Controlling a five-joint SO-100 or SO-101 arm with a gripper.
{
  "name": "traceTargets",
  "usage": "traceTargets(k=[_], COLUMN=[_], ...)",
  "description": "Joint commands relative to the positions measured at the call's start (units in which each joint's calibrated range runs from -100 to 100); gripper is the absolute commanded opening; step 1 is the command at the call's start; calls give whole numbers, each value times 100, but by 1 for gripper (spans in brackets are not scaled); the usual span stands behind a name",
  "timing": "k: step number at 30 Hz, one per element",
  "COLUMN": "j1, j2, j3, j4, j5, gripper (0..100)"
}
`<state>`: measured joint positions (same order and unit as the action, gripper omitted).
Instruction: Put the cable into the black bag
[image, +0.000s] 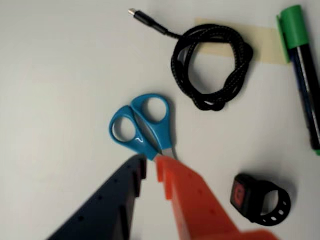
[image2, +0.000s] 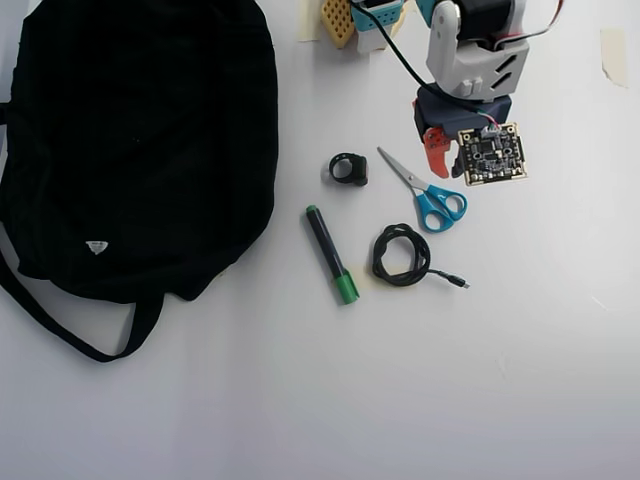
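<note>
Black backpack (image2: 140, 140): lies flat at overhead left, nothing visible inside. Coiled cable (image2: 402, 255) (plug end loose) rests on the table, between green-capped marker (image2: 331, 255) and blue-handled scissors (image2: 428, 190). Gripper (image: 151, 165): fingers slightly parted, empty, above the scissors.

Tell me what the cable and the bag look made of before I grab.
The cable looks sheathed in braided black fabric: the wrist view shows a woven, speckled texture, with a smooth molded plug and a small metal tip. The black bag looks like soft matte cloth, probably nylon or polyester; it lies slumped with rounded edges and no shine in the overhead view.
</note>
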<state>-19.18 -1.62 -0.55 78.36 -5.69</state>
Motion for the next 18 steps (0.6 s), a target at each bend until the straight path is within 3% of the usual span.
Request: traceTargets(k=[1,18], j1=[18,182], j2=[178,1631], j3=[-232,-1481], j4=[-136,-299], j5=[-39,-107], gripper=[3,3])
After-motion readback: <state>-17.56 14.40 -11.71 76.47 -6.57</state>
